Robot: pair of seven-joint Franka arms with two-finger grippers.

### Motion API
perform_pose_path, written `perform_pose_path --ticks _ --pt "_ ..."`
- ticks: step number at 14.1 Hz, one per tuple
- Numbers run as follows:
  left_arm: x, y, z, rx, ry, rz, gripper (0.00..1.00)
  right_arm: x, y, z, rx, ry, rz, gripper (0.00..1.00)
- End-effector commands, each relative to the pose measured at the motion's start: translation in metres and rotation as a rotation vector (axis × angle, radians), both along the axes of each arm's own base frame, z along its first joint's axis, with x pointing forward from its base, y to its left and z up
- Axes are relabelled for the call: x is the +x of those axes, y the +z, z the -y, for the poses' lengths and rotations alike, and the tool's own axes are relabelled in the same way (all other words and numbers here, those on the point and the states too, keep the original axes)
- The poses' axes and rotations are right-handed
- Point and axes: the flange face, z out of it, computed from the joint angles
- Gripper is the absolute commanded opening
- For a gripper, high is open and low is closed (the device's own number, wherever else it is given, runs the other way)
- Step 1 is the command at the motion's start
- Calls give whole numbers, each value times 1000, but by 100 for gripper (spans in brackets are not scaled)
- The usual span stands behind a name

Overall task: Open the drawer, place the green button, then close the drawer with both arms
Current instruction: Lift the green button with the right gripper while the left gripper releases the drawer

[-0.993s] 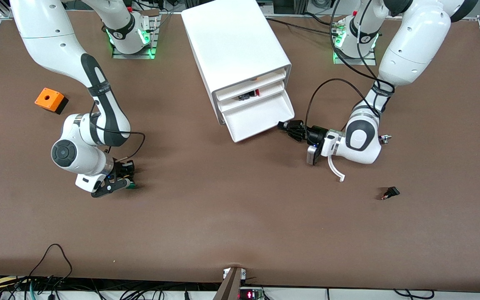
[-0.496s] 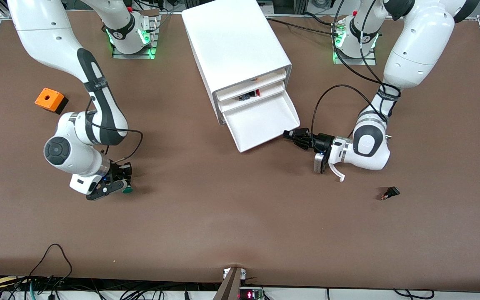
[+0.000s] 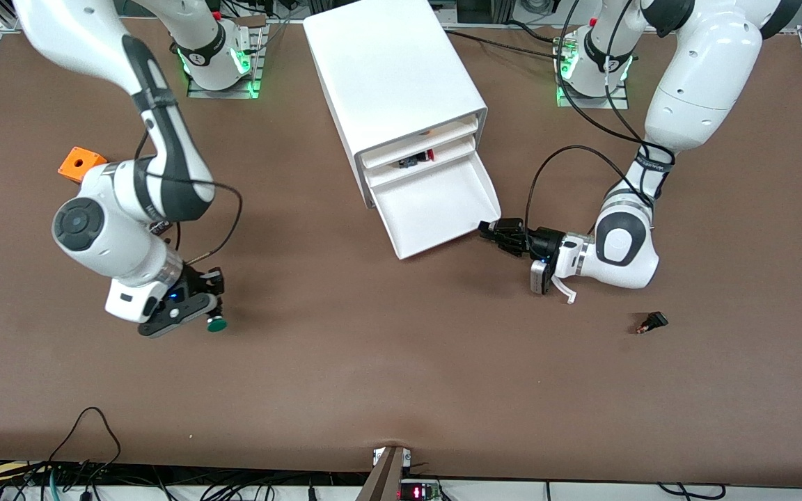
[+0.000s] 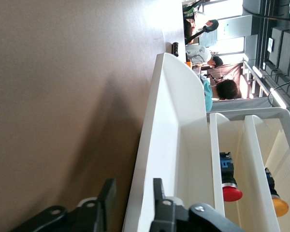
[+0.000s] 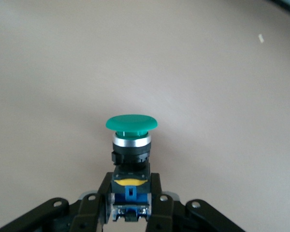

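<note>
The bottom drawer [image 3: 436,209] of the white cabinet [image 3: 390,69] stands pulled out. My left gripper [image 3: 495,229] is at the drawer's front corner toward the left arm's end. In the left wrist view my left gripper [image 4: 133,198] is open, and its fingers [image 4: 108,193] straddle the drawer's [image 4: 169,135] front wall with a gap showing. My right gripper [image 3: 207,306] hangs over bare table toward the right arm's end, shut on the button [image 3: 216,323]. The right wrist view shows the right gripper [image 5: 130,203] clamping the blue body under the button's green cap [image 5: 131,122].
An orange cube [image 3: 79,163] sits partly hidden by the right arm. A small black-red switch [image 3: 651,322] lies on the table toward the left arm's end. A red-capped part [image 4: 230,186] and an orange-capped one [image 4: 275,200] lie in the upper drawers.
The drawer slid farther out with my left gripper, whose fingers have then parted from its front wall. My right arm rose, lifting the button off the table.
</note>
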Motion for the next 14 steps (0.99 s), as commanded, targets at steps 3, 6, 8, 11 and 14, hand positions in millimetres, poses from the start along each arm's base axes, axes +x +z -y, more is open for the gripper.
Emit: perform_pose_path --ticks 3,6,8,11,14 --pt "36 66 -28 161 -88 79 100 -15 51 -97 -65 188 25 11" --pt "53 128 -35 333 -143 60 100 -34 75 -158 -60 321 60 11" --pt "59 174 -40 453 -184 34 100 -47 83 -188 -60 408 80 11" --pt "66 256 -66 681 -173 23 100 -68 83 -226 -72 564 89 12" --pt "70 329 -90 962 -188 139 100 -80 77 -246 -86 698 86 12"
